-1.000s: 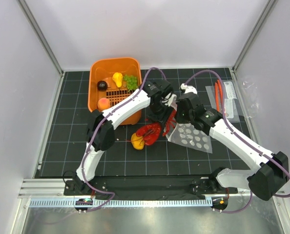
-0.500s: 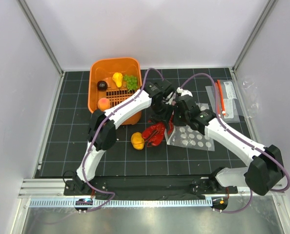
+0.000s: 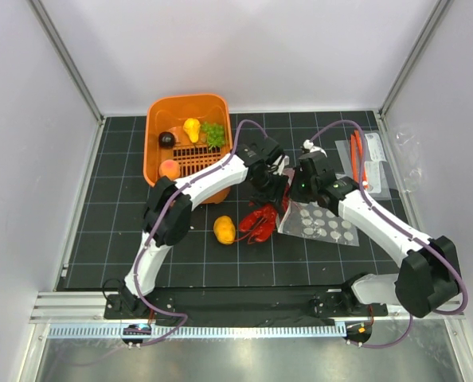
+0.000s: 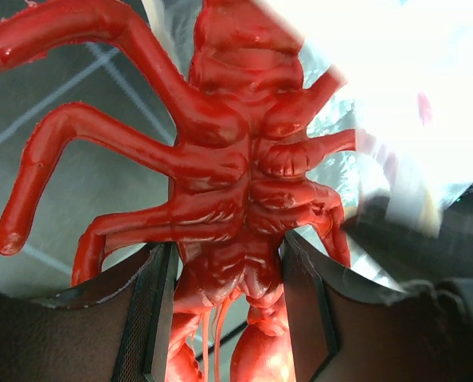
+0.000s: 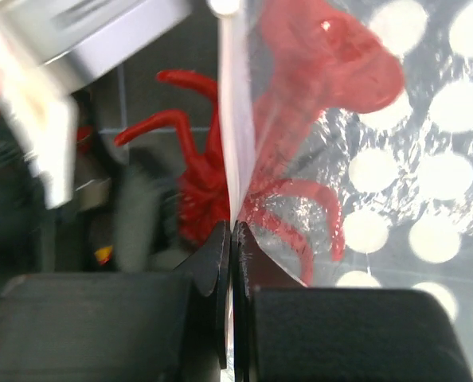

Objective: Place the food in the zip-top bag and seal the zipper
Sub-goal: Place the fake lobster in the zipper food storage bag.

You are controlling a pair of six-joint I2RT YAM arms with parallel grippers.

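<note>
**Lobster pinched at the mouth of the dotted bag**

Top view: the lobster (image 3: 260,224) is lying on the black mat (image 3: 109,239), off the near right corner of the orange basket (image 3: 152,151). The zip-top bag (image 3: 326,225) is farther right from the basket, its left edge held up off the mat and meeting the lobster. The left gripper (image 3: 270,191) and right gripper (image 3: 297,191) are crowding together right of the basket, just above that edge. A yellow toy (image 3: 224,229) is sitting near the basket's near right corner, just beside the lobster. Inside the basket, the peach-orange fruit (image 3: 170,169) is resting by the left wall and the grape bunch (image 3: 213,133) by the far right corner. Flat packets (image 3: 372,163) are lying well right of the basket, at the mat's edge. Bare grid is showing nearward of the basket.

Left wrist: the left gripper (image 4: 228,314) is pinching the lobster (image 4: 244,199) by its body, belly to the camera, legs spreading left. Bag (image 4: 396,111) plastic is shining at right.

Right wrist: the right gripper (image 5: 232,239) is pressing its jaws together on the zipper (image 5: 230,119) strip. Part of the lobster (image 5: 197,191) is showing left of that strip, and part is showing red through the dotted plastic (image 5: 428,167); whether inside or beneath, I cannot tell.
</note>
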